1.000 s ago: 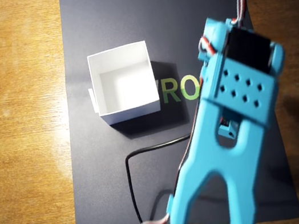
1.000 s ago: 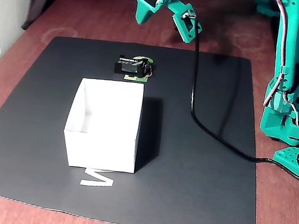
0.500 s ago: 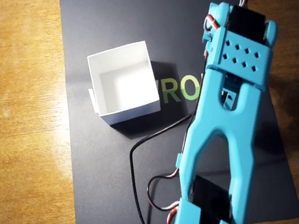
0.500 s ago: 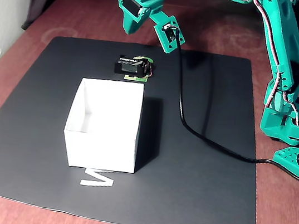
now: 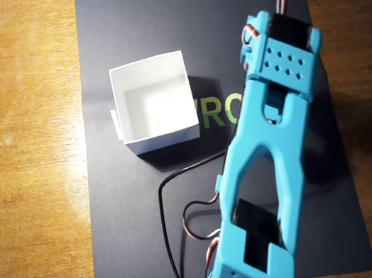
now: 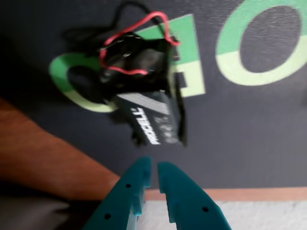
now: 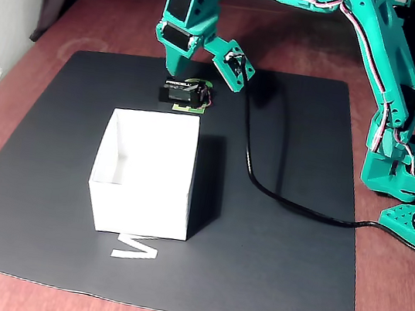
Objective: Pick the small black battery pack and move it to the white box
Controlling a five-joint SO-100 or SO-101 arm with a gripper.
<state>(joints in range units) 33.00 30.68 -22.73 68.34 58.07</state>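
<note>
The small black battery pack (image 6: 152,122) lies on the dark mat over green letters, its red and black wires curled at the far end. In the fixed view it (image 7: 184,93) sits just behind the white box (image 7: 143,193), which stands open and empty. The box also shows in the overhead view (image 5: 164,140); there the arm hides the battery pack. My teal gripper (image 6: 153,165) hangs just above and short of the pack, its fingers nearly touching with nothing between them. In the fixed view the gripper (image 7: 177,69) points down over the pack's left end.
The dark mat (image 7: 279,252) covers a wooden table (image 5: 26,174). A black cable (image 7: 265,188) runs across the mat from the arm's base (image 7: 411,178) at the right. White lettering (image 7: 135,249) lies in front of the box.
</note>
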